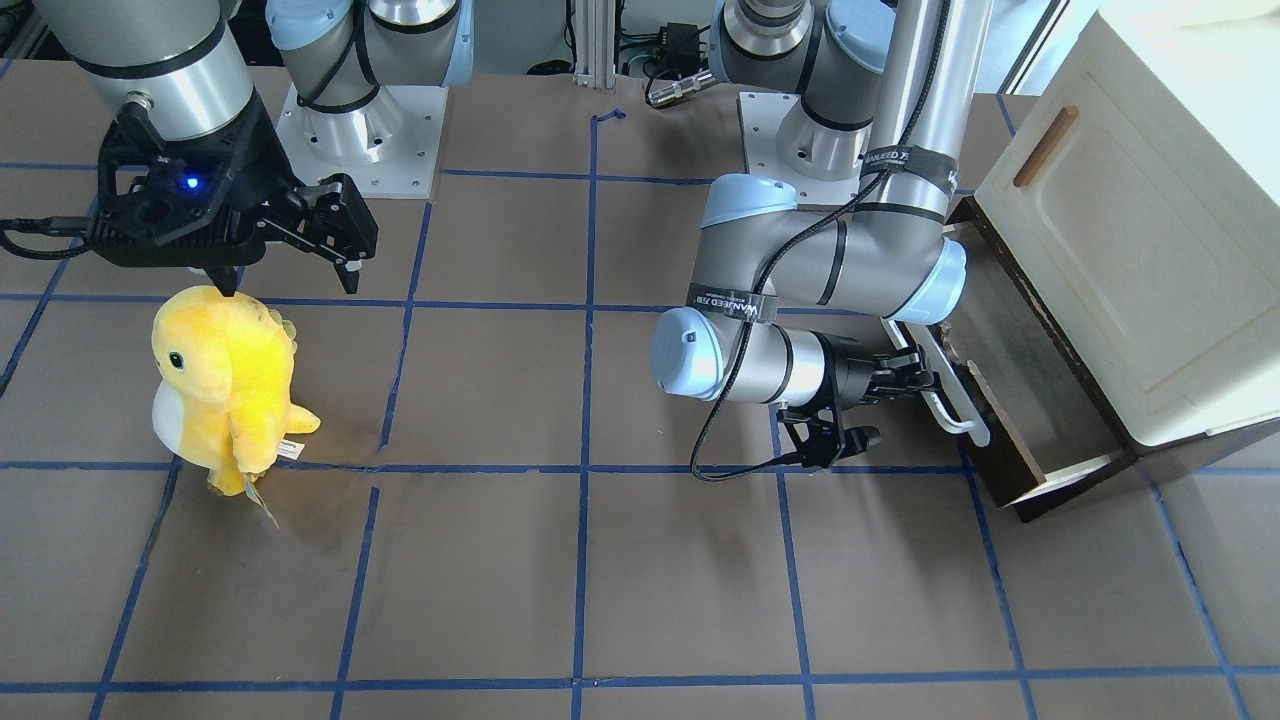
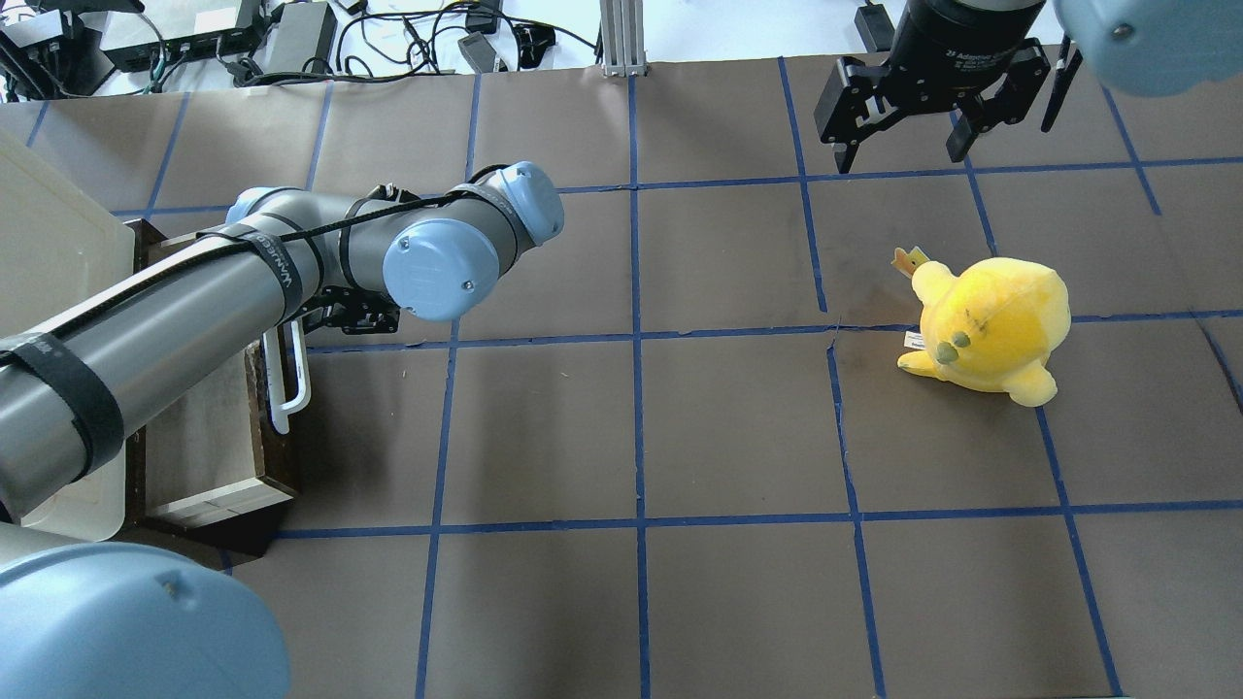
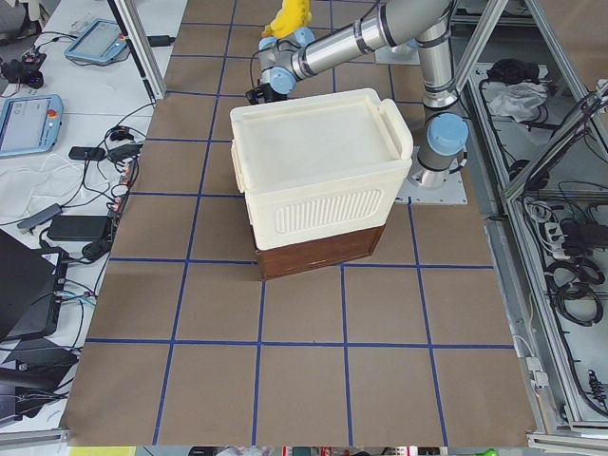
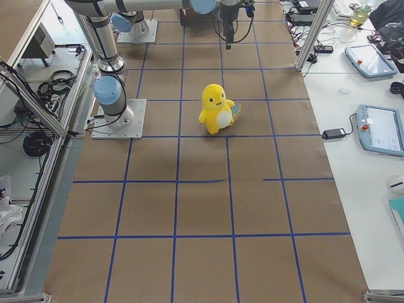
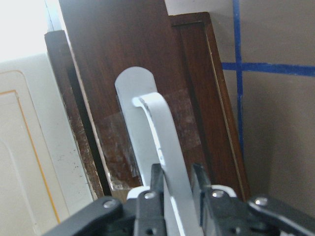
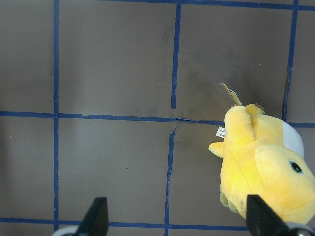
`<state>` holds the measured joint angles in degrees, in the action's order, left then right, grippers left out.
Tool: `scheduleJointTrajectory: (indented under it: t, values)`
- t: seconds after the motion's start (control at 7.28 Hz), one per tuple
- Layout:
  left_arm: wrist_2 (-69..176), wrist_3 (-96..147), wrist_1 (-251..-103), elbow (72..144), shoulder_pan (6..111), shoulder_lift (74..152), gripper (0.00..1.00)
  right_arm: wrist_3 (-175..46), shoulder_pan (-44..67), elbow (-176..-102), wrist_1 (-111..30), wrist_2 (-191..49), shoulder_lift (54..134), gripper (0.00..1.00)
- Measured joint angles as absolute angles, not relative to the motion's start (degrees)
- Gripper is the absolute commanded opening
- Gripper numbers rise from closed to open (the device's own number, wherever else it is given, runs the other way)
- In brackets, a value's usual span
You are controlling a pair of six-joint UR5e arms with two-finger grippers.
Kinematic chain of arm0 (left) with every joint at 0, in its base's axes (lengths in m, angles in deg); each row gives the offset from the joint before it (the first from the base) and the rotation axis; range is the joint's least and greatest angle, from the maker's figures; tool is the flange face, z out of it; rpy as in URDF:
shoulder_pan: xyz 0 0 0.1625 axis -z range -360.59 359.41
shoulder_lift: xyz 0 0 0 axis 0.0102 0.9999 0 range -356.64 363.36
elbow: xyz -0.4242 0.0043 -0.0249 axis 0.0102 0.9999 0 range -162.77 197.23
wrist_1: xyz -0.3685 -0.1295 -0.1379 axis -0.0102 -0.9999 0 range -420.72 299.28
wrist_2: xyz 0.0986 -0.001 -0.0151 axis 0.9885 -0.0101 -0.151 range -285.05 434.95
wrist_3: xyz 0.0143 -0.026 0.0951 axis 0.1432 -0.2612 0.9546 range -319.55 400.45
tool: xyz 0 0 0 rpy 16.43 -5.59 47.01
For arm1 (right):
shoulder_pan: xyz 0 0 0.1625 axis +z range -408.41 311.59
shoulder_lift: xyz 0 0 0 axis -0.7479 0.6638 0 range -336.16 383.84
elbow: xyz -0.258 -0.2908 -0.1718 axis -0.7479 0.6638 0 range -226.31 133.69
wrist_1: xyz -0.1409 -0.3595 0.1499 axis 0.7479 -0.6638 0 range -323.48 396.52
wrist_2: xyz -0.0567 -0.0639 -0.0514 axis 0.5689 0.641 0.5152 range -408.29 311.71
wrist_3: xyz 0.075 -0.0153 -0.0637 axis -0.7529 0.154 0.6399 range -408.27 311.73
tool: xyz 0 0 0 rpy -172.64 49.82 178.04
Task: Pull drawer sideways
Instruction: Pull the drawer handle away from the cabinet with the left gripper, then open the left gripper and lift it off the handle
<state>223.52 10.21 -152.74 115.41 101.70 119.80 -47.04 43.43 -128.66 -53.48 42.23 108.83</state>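
Brown table (image 2: 738,427), blue tape (image 2: 637,336) grid; drawer (image 2: 209,447) open at its end.

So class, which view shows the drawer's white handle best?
Left wrist-mounted: the handle is large and central, gripped by the left tool. Front-facing and overhead show it small, partly behind the arm; the others miss it.

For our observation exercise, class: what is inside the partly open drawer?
The drawer shows only bare pale wood in its exposed part. Its back lies under the cream cabinet, and the left arm covers another stretch; those parts cannot be seen.
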Motion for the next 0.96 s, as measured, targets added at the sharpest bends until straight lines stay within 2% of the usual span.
scheduleJointTrajectory:
  t: [0.14,0.27,0.41,0.55,0.96]
  values:
    - [223.44,10.21,-152.74,115.36,101.82,119.85,0.45,-47.04,43.43,-128.66,-53.48,42.23,108.83,1.00]
    - [223.44,10.21,-152.77,115.31,101.86,119.88,0.72,-47.04,43.43,-128.66,-53.48,42.23,108.83,1.00]
    - [223.67,10.28,-152.78,115.29,101.96,119.90,0.95,-47.04,43.43,-128.66,-53.48,42.23,108.83,1.00]
    - [223.83,10.39,-152.77,115.28,102.15,119.84,1.00,-47.04,43.43,-128.66,-53.48,42.23,108.83,1.00]
    - [221.12,16.81,-152.37,112.16,104.07,118.44,1.00,-47.04,43.43,-128.66,-53.48,42.23,108.83,1.00]
